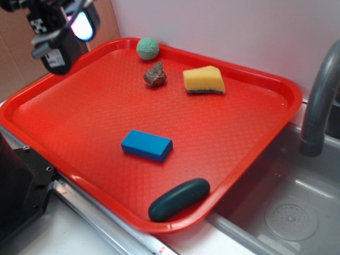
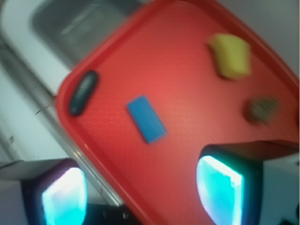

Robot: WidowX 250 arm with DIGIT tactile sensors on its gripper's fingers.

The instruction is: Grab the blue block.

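High above the tray's [image 1: 276, 85] corner, the empty pincer [image 2: 140, 192] hangs open, well clear of the blue block [image 1: 147, 145].

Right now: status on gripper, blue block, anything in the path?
Gripper open, empty, high over the tray's left-rear corner. Blue block flat mid-tray, untouched. Nothing touching it; dark teal bar at front rim, clear of block.
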